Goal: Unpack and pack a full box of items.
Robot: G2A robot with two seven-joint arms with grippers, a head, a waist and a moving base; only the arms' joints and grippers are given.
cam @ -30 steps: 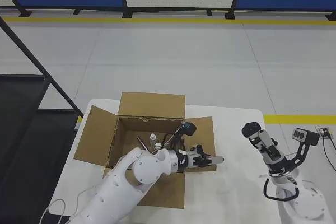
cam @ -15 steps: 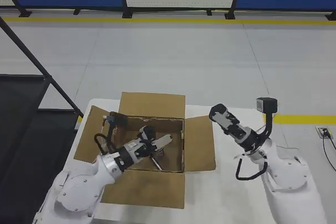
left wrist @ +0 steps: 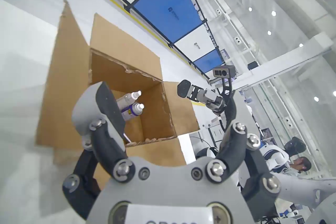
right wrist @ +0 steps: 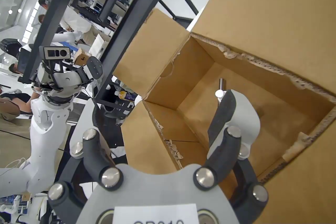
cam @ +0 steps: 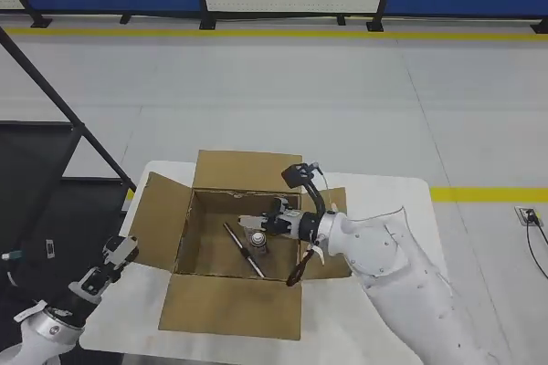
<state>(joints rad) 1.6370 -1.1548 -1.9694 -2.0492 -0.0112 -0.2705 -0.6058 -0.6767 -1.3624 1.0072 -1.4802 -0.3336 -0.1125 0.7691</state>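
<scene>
Box: cardboard box [cam: 247, 169] is sitting open on the white bench [cam: 393, 193], with all four flaps folding outward.
Contents: a white-capped bottle [cam: 256, 239] is standing on the box floor, and a thin metal rod [cam: 242, 248] is lying slantwise just beside it. The left wrist view is showing a second bottle [left wrist: 128, 97] right next to the first, near one inner wall.
Right end effector [cam: 260, 222]: is hanging in the air above the box opening, with the arm coming in over the right flap. Fingers [right wrist: 231, 109] are spreading wide and gripping nothing.
Left end effector [cam: 121, 251]: is hanging high at the bench's left edge, just beside the left flap's outer corner and well apart from the contents. Fingers [left wrist: 107, 104] are standing open, with nothing between them.
Contact: neither end effector is touching the bottles or the rod.
</scene>
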